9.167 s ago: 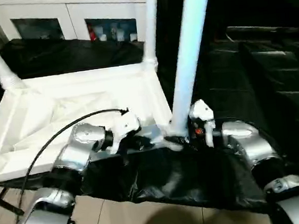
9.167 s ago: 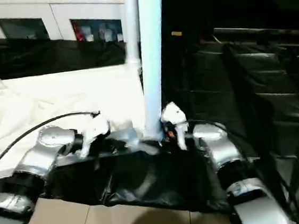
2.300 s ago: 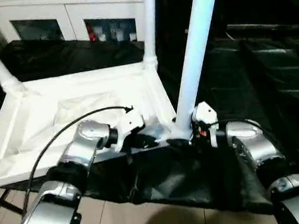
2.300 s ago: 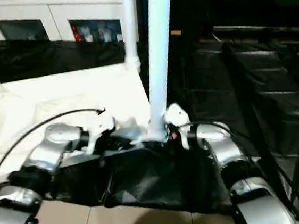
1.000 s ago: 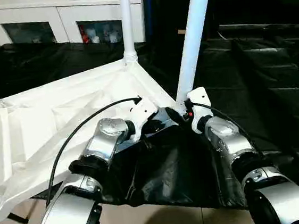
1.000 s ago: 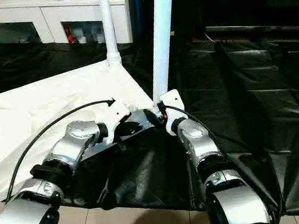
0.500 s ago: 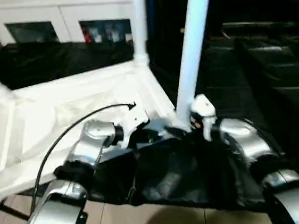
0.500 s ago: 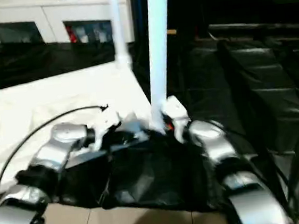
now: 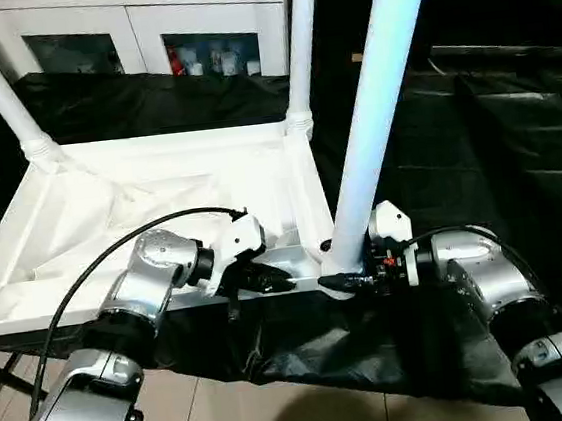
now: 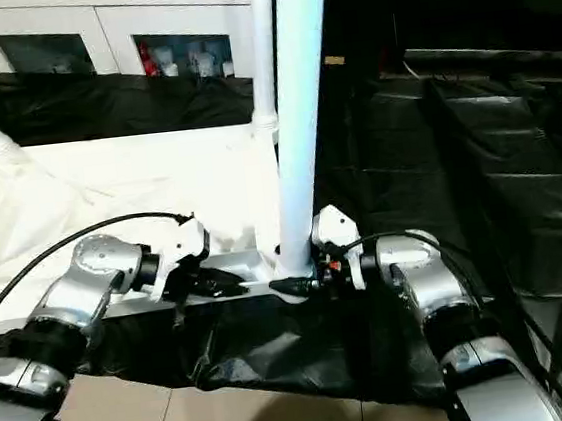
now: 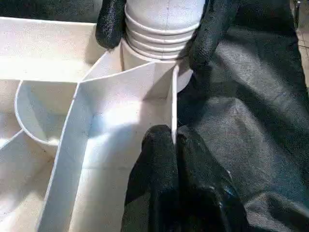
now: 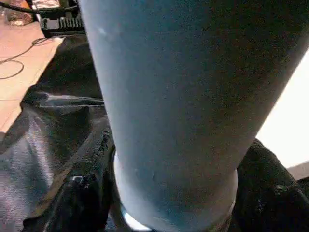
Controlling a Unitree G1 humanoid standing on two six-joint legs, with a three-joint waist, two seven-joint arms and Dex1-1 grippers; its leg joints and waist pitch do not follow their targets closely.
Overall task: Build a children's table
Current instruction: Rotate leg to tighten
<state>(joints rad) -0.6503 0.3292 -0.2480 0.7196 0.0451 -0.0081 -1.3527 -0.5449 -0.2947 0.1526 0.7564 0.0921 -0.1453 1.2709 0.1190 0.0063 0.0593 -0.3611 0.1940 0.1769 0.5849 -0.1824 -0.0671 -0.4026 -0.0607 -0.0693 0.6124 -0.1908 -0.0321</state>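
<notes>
No text, label, brand, number or sign can be read anywhere in these pictures; the white plastic surfaces carry no print that shows; the small items behind the cabinet's glass doors are too small and blurred to make out any lettering.
</notes>
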